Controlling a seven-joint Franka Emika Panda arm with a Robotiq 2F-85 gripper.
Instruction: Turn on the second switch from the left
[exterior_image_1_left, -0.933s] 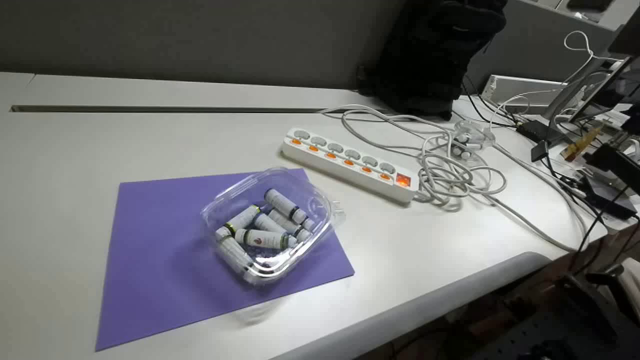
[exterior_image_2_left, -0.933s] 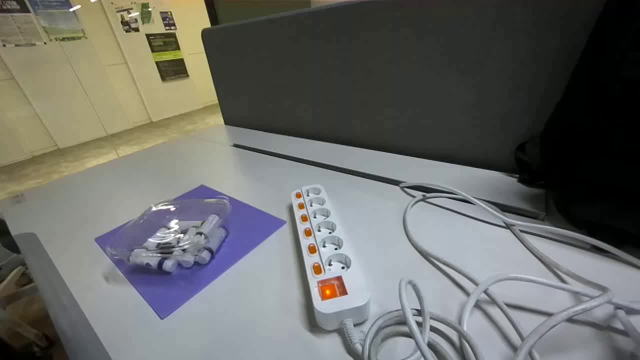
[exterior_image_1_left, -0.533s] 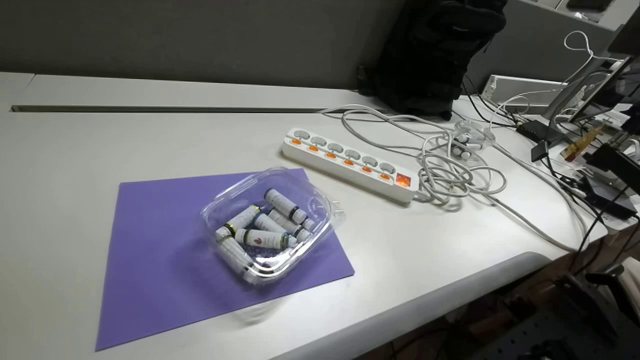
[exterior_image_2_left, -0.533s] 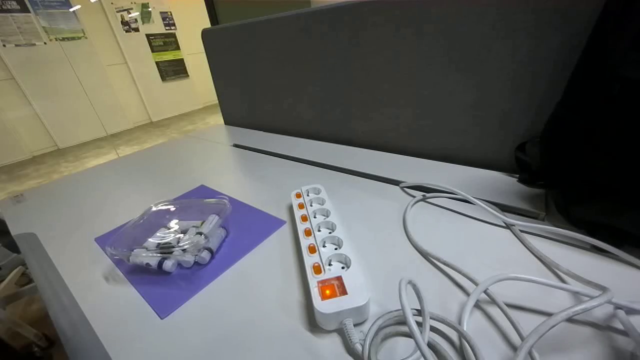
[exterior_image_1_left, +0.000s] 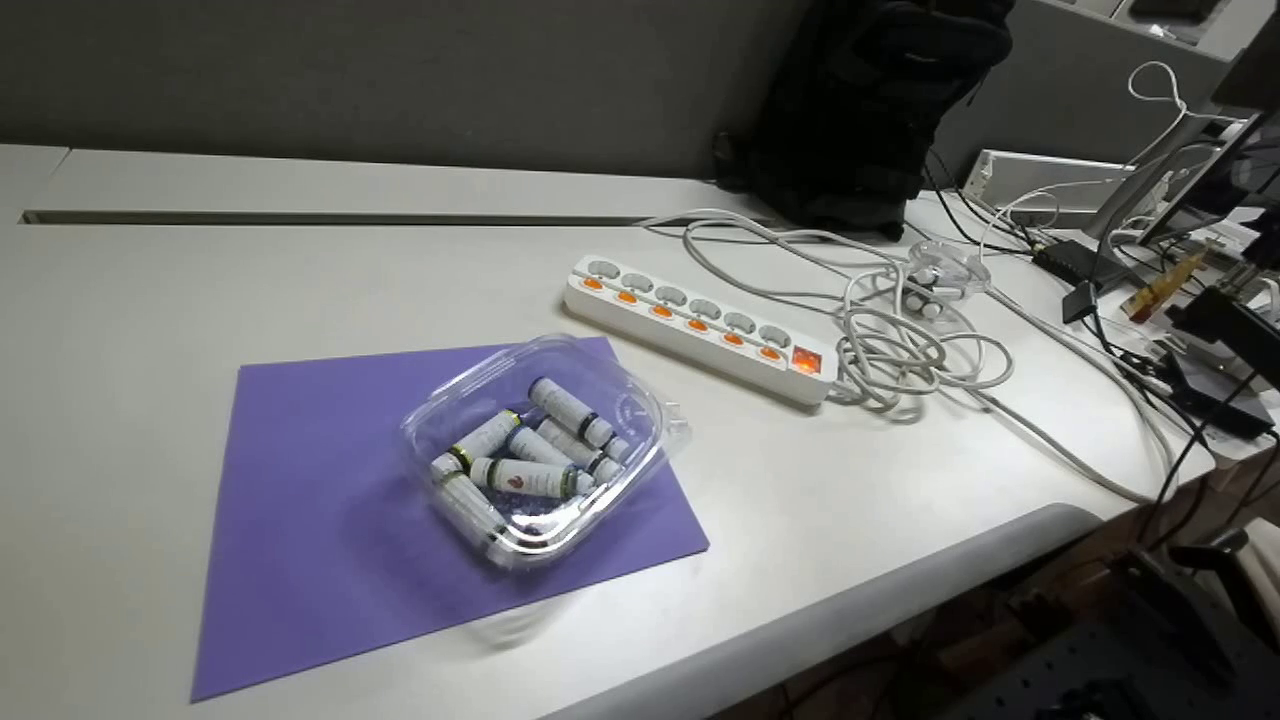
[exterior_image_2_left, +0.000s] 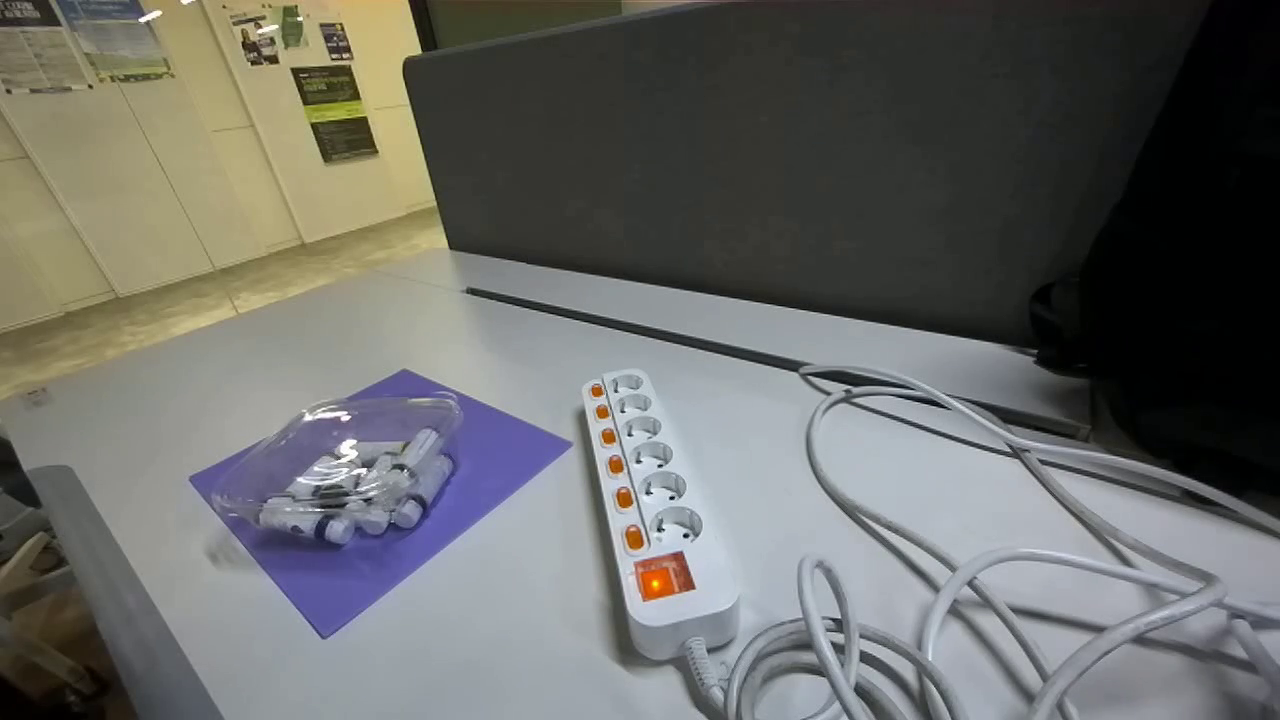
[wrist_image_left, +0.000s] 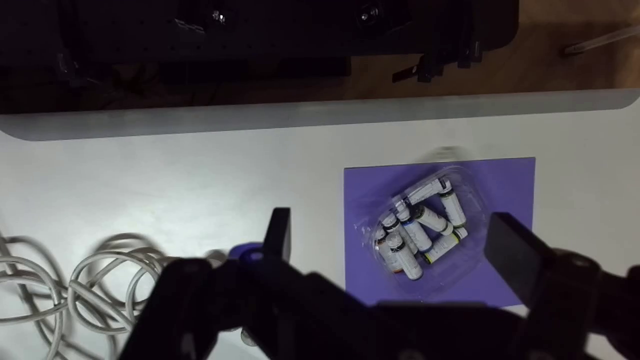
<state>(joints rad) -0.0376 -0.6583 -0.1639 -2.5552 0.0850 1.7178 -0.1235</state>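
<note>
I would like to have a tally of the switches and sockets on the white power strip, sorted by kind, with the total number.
Small orange switches: 6
Sockets: 6
Larger lit switch: 1
Total: 13

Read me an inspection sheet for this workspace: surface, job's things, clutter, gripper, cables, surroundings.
Surface: white desk, purple mat lying on it.
Job's things: white power strip, six orange switches (positions unclear), one lit red switch.
Clutter: clear container of small bottles, on the mat.
Gripper: open, nothing held.
Cables: pale cable in loose loops beside the power strip.
Surroundings: grey partition behind the desk, black backpack in front of it.
</note>
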